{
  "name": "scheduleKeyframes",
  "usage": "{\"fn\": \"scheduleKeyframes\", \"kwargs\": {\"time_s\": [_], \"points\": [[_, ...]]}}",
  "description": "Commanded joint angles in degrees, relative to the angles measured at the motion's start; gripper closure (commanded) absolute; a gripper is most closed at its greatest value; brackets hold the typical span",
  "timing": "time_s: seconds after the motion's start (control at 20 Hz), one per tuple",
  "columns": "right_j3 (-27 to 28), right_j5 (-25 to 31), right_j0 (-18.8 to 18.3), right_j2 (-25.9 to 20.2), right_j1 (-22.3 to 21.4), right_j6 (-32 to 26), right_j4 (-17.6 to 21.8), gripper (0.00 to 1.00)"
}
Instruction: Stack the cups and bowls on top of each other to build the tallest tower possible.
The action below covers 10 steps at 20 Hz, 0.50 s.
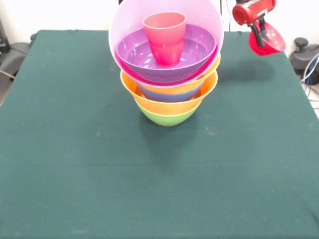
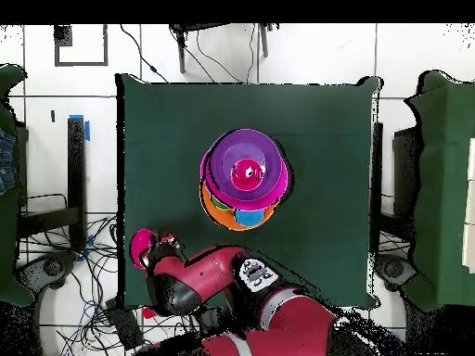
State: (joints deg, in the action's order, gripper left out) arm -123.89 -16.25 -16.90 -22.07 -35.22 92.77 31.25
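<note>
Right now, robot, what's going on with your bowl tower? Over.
Tool off beside the tower, shut on small red bowl. Tower standing: green base, orange, blue, orange, pink, purple, red cup on top. Nothing in the way.

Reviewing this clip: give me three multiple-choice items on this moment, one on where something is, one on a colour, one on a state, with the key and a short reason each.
1. Where is the red cup?
A. on the table beside the tower
B. inside the purple bowl at the top of the tower
C. in the gripper

2. What colour is the tower's bottom bowl?
A. green
B. pink
C. blue

3. What is the gripper doing?
A. resting empty on the table
B. pressing on the tower
C. holding a small red bowl in the air, off to the side of the tower

Key: 1 B, the cup stands upright in the purple bowl; 2 A, green shows under the orange rims; 3 C, the red bowl hangs at the gripper, clear of the pile.
</note>
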Motion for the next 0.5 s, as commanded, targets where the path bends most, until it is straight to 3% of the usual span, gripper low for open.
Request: {"fn": "scheduleKeyframes", "kwargs": {"time_s": [0.05,0.25,0.35,0.5], "points": [[2.1,-3.4,3.0,-1.9,-3.3,12.7,-5.7,1.0],[3.5,-7.0,5.0,1.0,-4.7,13.6,-8.3,1.0],[5.0,-6.8,3.9,-0.7,-5.3,12.6,-6.3,1.0],[6.6,-6.7,4.3,1.3,-7.5,11.8,-6.3,1.0]]}}
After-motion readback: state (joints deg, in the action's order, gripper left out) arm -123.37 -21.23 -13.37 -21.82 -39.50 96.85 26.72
